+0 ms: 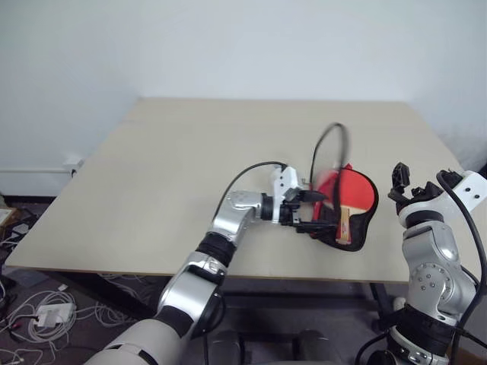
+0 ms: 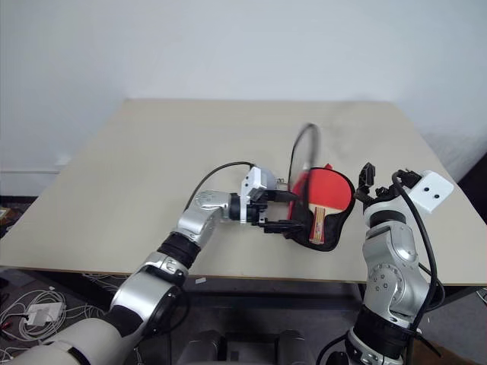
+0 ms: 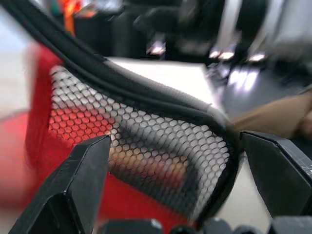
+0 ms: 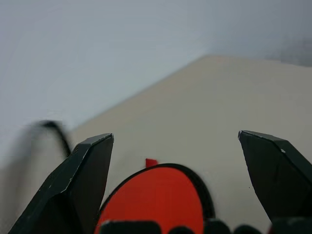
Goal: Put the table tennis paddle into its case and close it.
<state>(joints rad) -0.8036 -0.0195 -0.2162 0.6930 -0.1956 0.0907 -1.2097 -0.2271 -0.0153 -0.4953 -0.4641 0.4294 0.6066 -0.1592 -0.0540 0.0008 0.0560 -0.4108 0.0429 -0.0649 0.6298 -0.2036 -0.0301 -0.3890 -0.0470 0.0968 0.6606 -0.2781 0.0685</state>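
Note:
The table tennis paddle (image 1: 359, 190) lies inside the open case (image 1: 356, 245) near the table's front right, red face up and wooden handle (image 1: 346, 224) toward me. The case's black-rimmed flap (image 1: 333, 148) stands raised and blurred above it. My left gripper (image 1: 313, 213) points right at the case's left edge, open, and the case's black mesh (image 3: 161, 146) sits between its fingers (image 3: 83, 175) without being clamped. My right gripper (image 1: 399, 181) hangs open just right of the case, above the table, with nothing between its fingers.
The beige table (image 1: 190, 167) stretches wide to the left and back of the case; its front edge runs close under the case. A white wall stands behind. Cables and a power strip (image 1: 46, 312) lie on the floor at the left.

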